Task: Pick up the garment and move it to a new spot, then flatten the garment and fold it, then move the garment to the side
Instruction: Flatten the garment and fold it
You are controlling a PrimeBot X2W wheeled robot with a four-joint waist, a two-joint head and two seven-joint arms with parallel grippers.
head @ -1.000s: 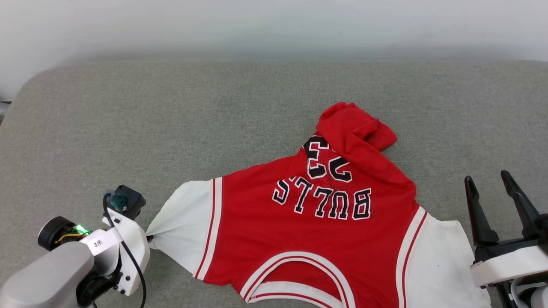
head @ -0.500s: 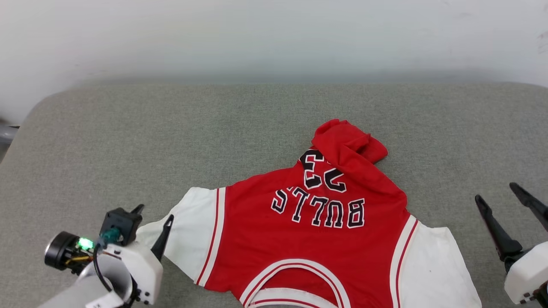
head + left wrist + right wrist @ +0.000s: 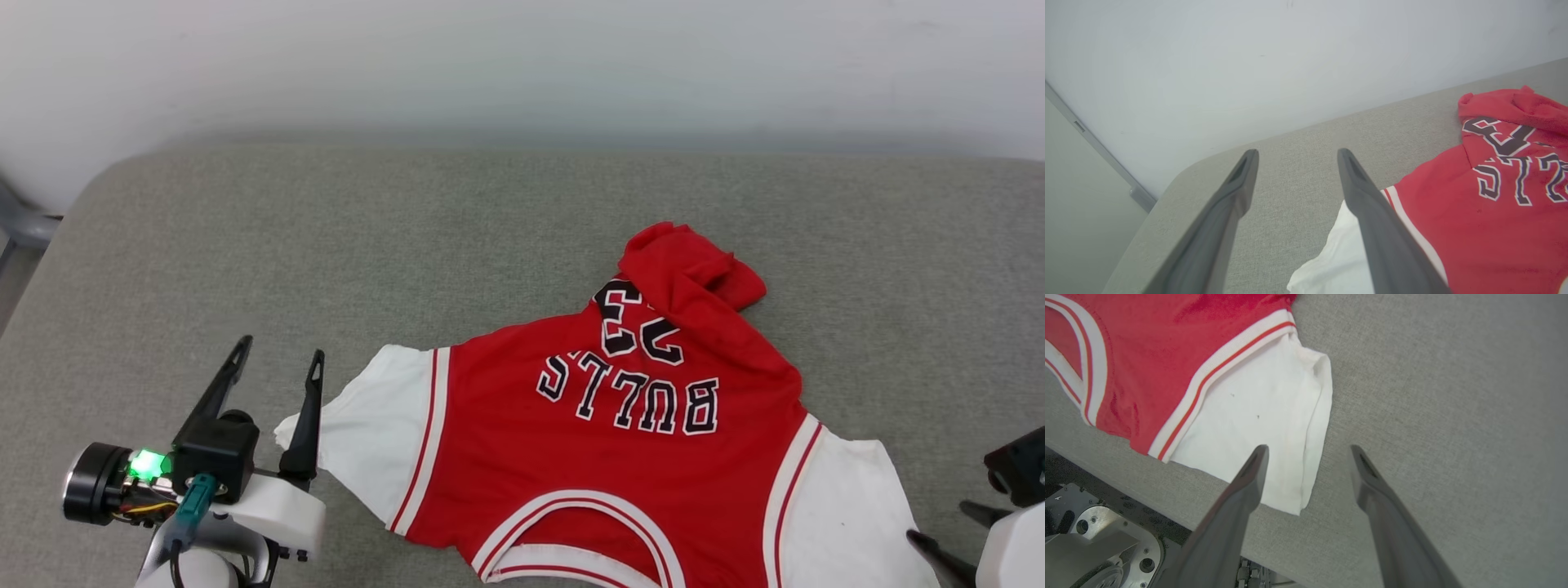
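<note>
The garment [image 3: 506, 457] lies spread on the grey cloth-covered table [image 3: 326, 245], lettering side up and upside down to me, neckline toward the near edge. Its far end is bunched into a red fold [image 3: 678, 261]. My left gripper [image 3: 279, 353] stands open just left of the white left sleeve [image 3: 367, 441], holding nothing. In the left wrist view the left gripper [image 3: 1297, 152] has bare table between its fingers, and the garment [image 3: 1453, 228] lies to the right. My right gripper [image 3: 1308, 449] is open above the outer edge of the white right sleeve [image 3: 1257, 416].
A pale wall [image 3: 522, 65] rises behind the table. The table's rounded left corner [image 3: 1180, 171] is well away from my left gripper. In the right wrist view the table's near edge and my metal base [image 3: 1098, 547] show at the lower left.
My left gripper has opened and let go of the white left sleeve, which now lies slack. Its fingers now point up the view. The right gripper has sunk toward the bottom corner. The camera has shifted.
</note>
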